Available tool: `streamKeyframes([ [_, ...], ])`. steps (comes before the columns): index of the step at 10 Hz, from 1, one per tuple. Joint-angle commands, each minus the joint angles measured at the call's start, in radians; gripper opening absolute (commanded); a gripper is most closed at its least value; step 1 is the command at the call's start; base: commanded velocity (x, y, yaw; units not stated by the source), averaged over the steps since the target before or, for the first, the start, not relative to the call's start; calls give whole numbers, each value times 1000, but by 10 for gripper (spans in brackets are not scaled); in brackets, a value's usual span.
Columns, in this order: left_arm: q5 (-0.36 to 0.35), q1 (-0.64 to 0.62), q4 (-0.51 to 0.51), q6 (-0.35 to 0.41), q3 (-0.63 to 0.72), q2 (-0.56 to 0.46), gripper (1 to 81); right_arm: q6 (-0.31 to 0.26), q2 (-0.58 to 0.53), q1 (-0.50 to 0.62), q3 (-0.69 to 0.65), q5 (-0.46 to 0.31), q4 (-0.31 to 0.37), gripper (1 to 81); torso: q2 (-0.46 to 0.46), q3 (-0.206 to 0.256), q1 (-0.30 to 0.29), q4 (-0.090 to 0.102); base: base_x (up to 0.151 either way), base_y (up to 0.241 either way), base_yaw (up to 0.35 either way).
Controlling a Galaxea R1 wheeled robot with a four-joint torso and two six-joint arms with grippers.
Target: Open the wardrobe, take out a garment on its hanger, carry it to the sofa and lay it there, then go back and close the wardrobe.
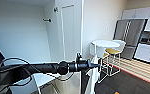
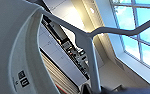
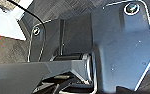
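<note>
the left gripper (image 1: 97, 66) is closed on the hanger (image 2: 91, 45), the white garment (image 1: 92, 80) hanging below it beside the open wardrobe (image 1: 66, 32), so the carry seems underway and calls for turning sofa-ward; right fingers' state: cannot tell.

Left arm (image 1: 48, 68) is reaching in from the left across the foreground, in front of the wardrobe (image 1: 66, 32). The hanger (image 2: 91, 37) and shirt (image 1: 92, 77) are hanging below the arm's tip. The round table (image 1: 105, 44) is standing right of the wardrobe, chairs (image 1: 116, 51) sitting around it. The fridge (image 1: 128, 35) is standing behind them, with cabinets (image 1: 146, 51) to its right.
</note>
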Motion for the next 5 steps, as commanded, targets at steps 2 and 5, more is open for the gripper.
streamKeyframes([
  [2, -31, -164, 31, 18, 15, -12, 10, 1, -26, 13, -11, -40, 3, 811, 0, 0, 0, 0, 0, 0, -261],
  [5, -31, -155, 29, 20, 20, -20, 10, 7, -43, -16, -36, -39, 6, 811, 0, 0, 0, 0, 0, 0, -261],
])
